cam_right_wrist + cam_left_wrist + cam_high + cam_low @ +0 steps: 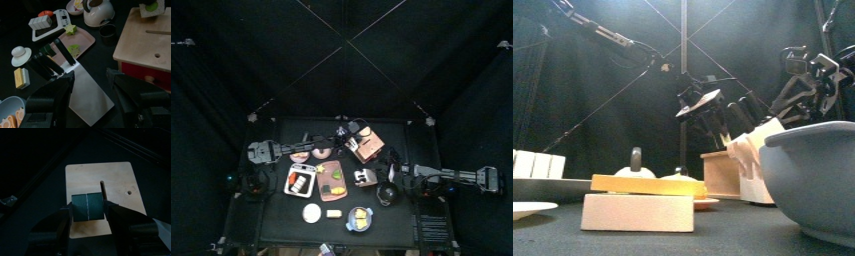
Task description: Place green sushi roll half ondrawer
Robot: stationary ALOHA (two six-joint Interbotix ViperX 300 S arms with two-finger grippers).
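A: Green sushi roll half [87, 206] is clamped in the left tool [88, 210], one jaw on each side of it. In the left wrist view it hangs over the ondrawer [101, 195], above the tan top panel. Can't tell if it touches the wood.

B: Where's that on the counter [285, 222]?

A: Top view: ondrawer [368, 143] sits around 12 o'clock from counter centre, at the far edge. Left tool [358, 130] reaches in over it from 9 o'clock. Right wrist view also catches the roll half [149, 7] over the cabinet's far corner.

B: Right tool?

A: Right tool [90, 90] has its jaws spread, nothing between them. It hovers at about 3 o'clock of centre, beside the ondrawer, over a knife block [50, 62] with black handles.

B: Rest of the counter?

A: Reddish cutting board [331, 179] near centre with food bits on it. White toy cooktop at its 9 o'clock holding sushi pieces. Teapot [98, 13] just past the board. White plate [313, 212] and yellow-topped block [334, 213] toward 6 o'clock, grey bowl [361, 219] next to them.
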